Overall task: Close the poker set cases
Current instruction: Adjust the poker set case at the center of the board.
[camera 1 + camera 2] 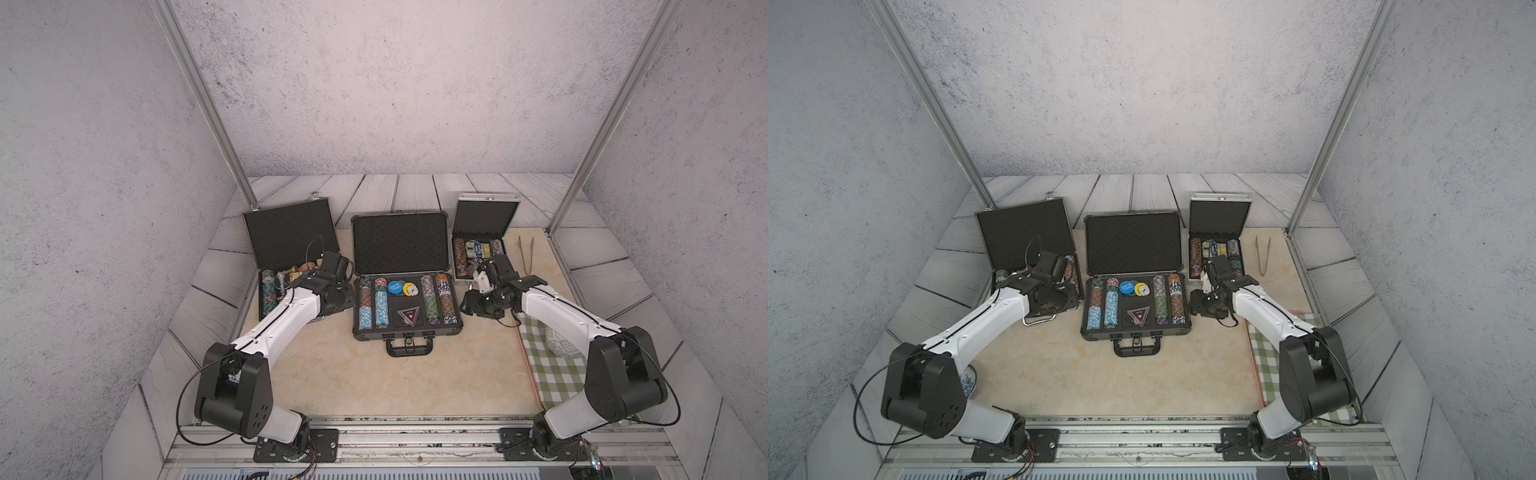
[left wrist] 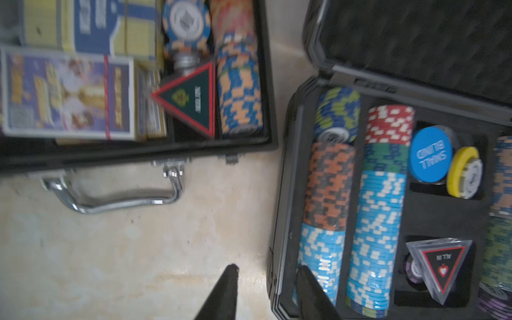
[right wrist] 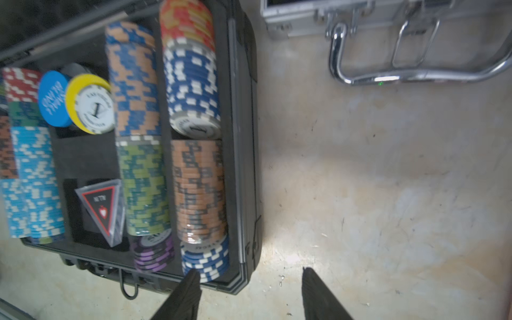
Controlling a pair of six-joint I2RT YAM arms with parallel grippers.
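Centre of the table (image 1: 374,382), the grey case (image 1: 401,243) sits lid up, black case (image 1: 289,232) left, silver case (image 1: 482,218) far right, both open too; left gripper (image 2: 266,288) and right gripper (image 3: 250,288) flank its near corners, jaws parted, empty

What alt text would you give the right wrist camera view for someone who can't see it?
An open large dark-grey case, its tray packed with rows of multicoloured poker chips, sits on a beige table. The right gripper hangs open and empty by its front corner; a small silver aluminium case with a chrome handle lies nearby.
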